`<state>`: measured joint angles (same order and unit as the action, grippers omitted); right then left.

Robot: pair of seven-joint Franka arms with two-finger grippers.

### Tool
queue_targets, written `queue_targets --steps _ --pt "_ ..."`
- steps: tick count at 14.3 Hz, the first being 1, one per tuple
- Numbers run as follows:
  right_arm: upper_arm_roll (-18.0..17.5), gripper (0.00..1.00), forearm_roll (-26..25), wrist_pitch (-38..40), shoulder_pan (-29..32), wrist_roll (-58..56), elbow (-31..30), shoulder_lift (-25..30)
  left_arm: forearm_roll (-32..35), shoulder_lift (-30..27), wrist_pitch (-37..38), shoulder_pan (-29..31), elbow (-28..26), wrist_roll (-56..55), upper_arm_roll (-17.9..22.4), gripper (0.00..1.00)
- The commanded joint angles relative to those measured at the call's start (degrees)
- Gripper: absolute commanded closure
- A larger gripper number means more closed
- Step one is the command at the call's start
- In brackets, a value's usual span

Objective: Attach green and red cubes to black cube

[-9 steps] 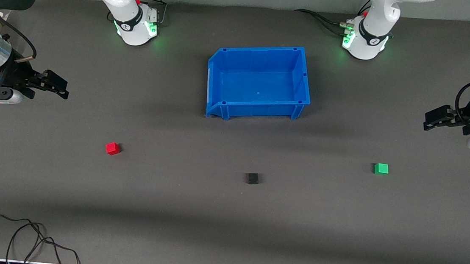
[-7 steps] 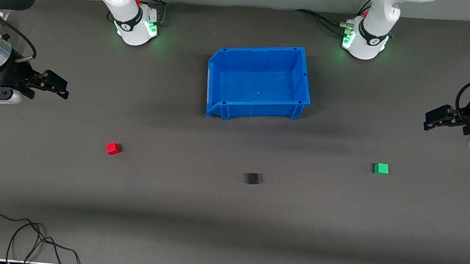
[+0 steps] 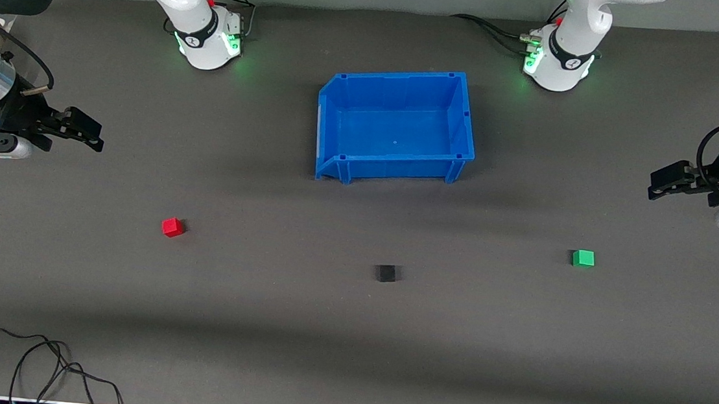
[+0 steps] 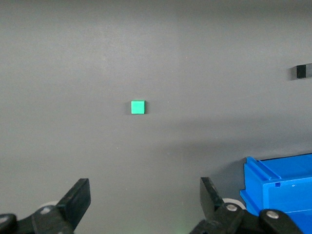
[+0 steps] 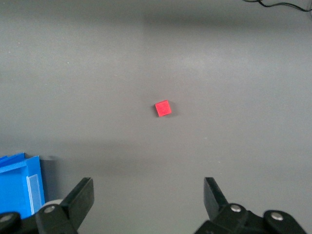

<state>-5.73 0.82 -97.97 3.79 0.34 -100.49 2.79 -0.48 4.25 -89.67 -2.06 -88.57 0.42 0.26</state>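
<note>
Three small matte cubes lie apart on the dark grey counter, both pincers released.
The bright red cube sits toward the right arm's end, the bright green cube toward the left arm's end, the black cube between them, nearer the front camera than the blue plastic bin. The left pincer and right pincer hang spread, empty, over the counter's ends.

Red cube; green cube (blue bin)
</note>
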Motion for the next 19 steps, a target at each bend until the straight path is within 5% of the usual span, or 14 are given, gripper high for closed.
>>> queue_targets --steps 1,4,12,19 --pt "0.2 0.0 0.9 0.1 0.8 -0.9 0.5 0.0 -0.5 -0.2 1.1 2.0 0.3 -1.2 0.1 0.0" --pt "0.3 0.0 0.9 0.2 0.8 -0.8 0.7 -0.1 -4.6 0.0 1.2 6.4 0.3 -14.2 0.0 0.0" --pt "1.6 0.0 1.0 -4.1 0.4 -1.4 0.3 -7.3 -11.8 2.2 0.1 8.0 0.2 -71.9 0.0 0.0" --pt "1.2 0.0 1.0 -11.0 -0.1 -1.8 0.3 -19.9 -17.9 3.5 -3.7 11.9 -4.9 -81.5 0.0 0.0"
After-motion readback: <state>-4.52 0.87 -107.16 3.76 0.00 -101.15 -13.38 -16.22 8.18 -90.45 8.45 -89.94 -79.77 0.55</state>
